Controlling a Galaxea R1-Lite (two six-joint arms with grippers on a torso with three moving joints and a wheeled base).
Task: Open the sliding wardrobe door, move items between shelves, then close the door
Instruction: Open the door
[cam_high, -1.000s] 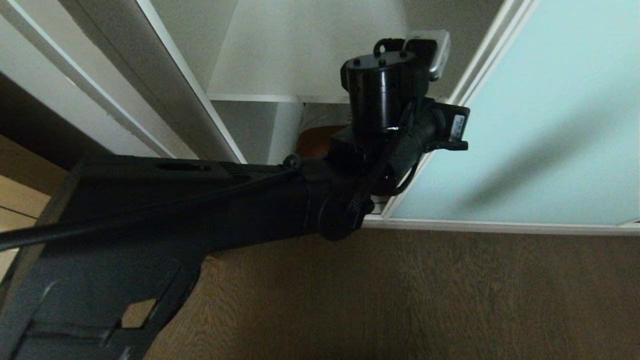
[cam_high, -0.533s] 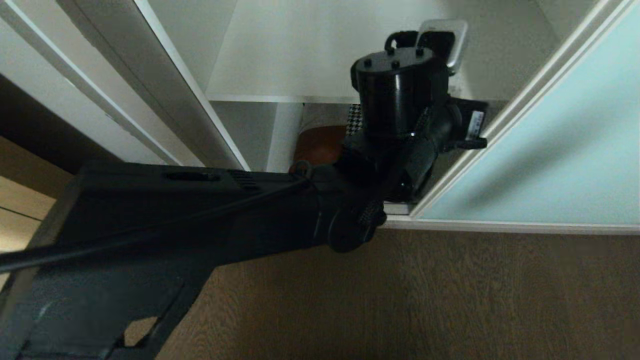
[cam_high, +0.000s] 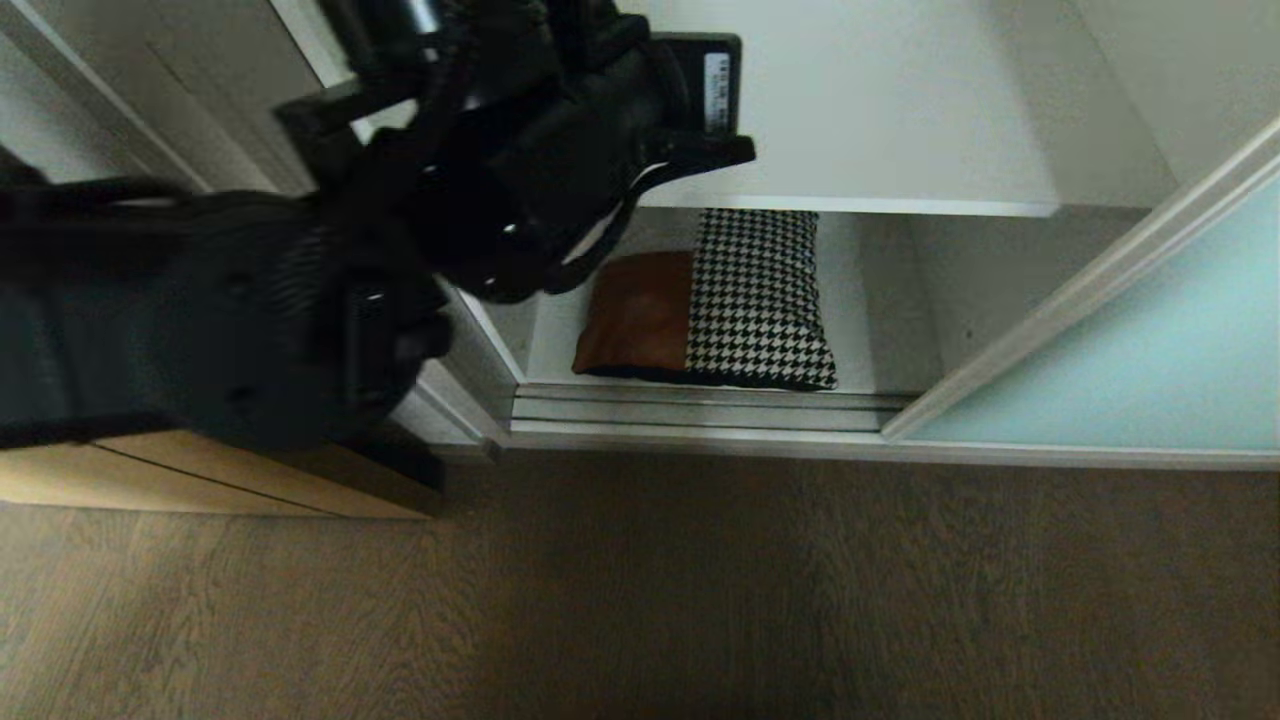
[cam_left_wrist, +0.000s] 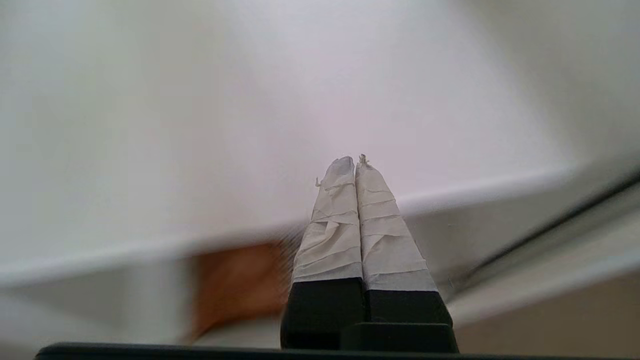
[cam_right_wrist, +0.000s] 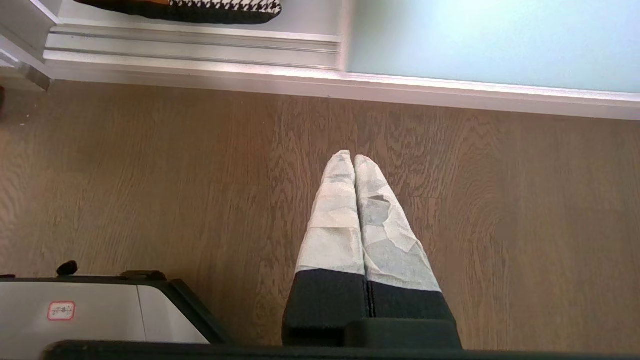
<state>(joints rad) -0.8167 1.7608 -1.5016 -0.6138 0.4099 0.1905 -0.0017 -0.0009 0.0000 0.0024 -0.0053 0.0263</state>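
Wood floor (cam_high: 700, 590) by open wardrobe; cushion (cam_high: 705, 305) on bottom shelf (cam_high: 860, 300), prob soft & light, pinch tan edge; left hand (cam_left_wrist: 356, 167) closed, empty

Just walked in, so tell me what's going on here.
The robot is at a wardrobe with the sliding door pushed aside to the right, leaving the compartment open. A cushion lies on the bottom shelf, under another shelf. The left gripper is raised in front of the opening with its fingers shut and empty, touching nothing. The right gripper hangs parked over the wood floor, also shut and empty. The cushion has not been picked up yet.
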